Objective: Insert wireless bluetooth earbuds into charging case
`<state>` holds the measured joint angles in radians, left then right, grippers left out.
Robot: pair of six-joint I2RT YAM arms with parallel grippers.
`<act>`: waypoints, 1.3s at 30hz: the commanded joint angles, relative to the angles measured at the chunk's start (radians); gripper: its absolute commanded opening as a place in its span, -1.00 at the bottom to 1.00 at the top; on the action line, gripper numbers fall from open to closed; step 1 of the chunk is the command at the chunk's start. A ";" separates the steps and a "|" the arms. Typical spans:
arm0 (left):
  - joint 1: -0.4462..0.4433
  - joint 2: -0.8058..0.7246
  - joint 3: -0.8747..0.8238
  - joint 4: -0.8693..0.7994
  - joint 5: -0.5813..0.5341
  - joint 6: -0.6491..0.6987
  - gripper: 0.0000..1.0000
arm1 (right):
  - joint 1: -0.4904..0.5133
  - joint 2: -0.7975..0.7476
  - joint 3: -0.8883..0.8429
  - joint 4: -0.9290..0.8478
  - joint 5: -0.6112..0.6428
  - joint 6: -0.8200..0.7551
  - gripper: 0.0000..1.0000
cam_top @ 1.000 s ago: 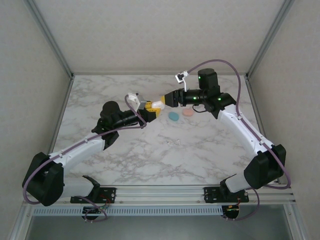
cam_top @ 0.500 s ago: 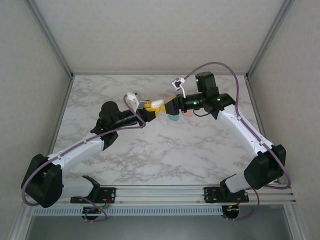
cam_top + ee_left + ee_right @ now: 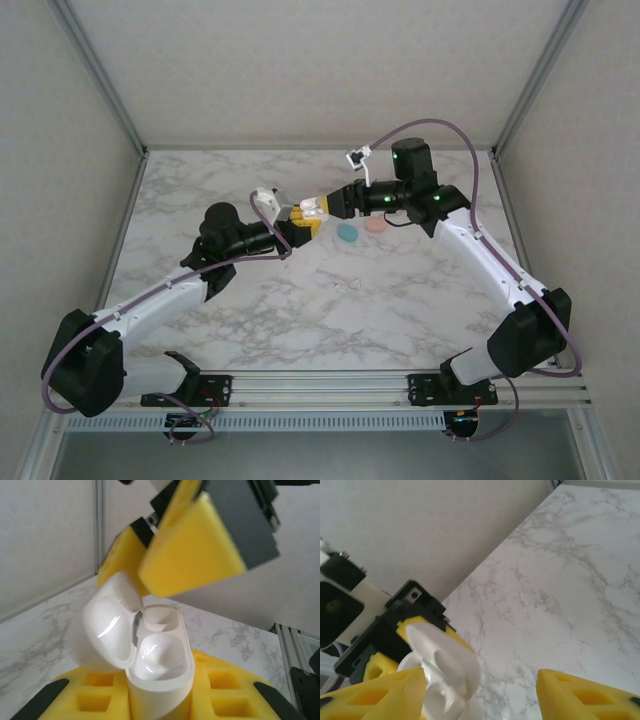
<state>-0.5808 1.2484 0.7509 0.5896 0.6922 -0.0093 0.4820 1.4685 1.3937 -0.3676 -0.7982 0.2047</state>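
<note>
White charging case [image 3: 160, 665], lid open: clamped in left pincer [image 3: 303, 222]. Right pincer [image 3: 325, 207]: apart, beside lid. Teal case [image 3: 347, 232], pink case [image 3: 376, 225]: on desk [image 3: 400, 300].

We are seeing soft, even light falling from above, leaving faint shadows on the counter [image 3: 300, 320]. Close to the left wrist camera, yellow fingers [image 3: 195, 555] are blurring, and the white case [image 3: 160, 680] is catching glare.

Case cropped, small bits unclear

The glossy white hinged charging case [image 3: 161, 670] runs off the bottom edge. The blurred yellow foam finger [image 3: 192, 555] is cropped above. Pale specks [image 3: 340, 285] are too small to identify.
</note>
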 commanded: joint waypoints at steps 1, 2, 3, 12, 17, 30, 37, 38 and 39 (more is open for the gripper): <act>-0.010 -0.038 0.025 0.014 0.031 0.023 -1.00 | -0.003 0.019 0.038 0.043 0.029 0.025 0.22; -0.010 -0.038 0.024 0.015 0.025 0.024 -1.00 | -0.002 0.017 0.039 0.042 0.026 0.024 0.24; -0.010 -0.040 0.022 0.012 0.018 0.026 -1.00 | -0.002 0.013 0.039 0.045 0.023 0.027 0.25; -0.010 -0.056 -0.025 -0.007 -0.119 0.066 -1.00 | -0.005 -0.170 -0.019 0.012 0.179 0.009 0.37; -0.008 -0.088 -0.066 0.009 -0.210 0.065 -1.00 | -0.045 -0.254 -0.109 -0.136 0.558 0.028 0.26; -0.007 -0.196 -0.135 0.006 -0.301 0.057 -1.00 | -0.072 0.088 -0.128 -0.510 0.580 0.193 -0.08; -0.007 -0.209 -0.159 0.005 -0.310 0.061 -1.00 | 0.029 0.217 -0.095 -0.553 0.650 0.216 -0.07; -0.007 -0.213 -0.161 0.000 -0.314 0.064 -1.00 | 0.038 0.226 -0.092 -0.554 0.660 0.220 -0.07; -0.007 -0.217 -0.163 -0.002 -0.320 0.067 -1.00 | 0.048 0.234 -0.092 -0.553 0.668 0.223 -0.07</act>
<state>-0.5819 1.0615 0.5953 0.5732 0.3985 0.0425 0.5133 1.6817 1.2720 -0.8780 -0.1810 0.3954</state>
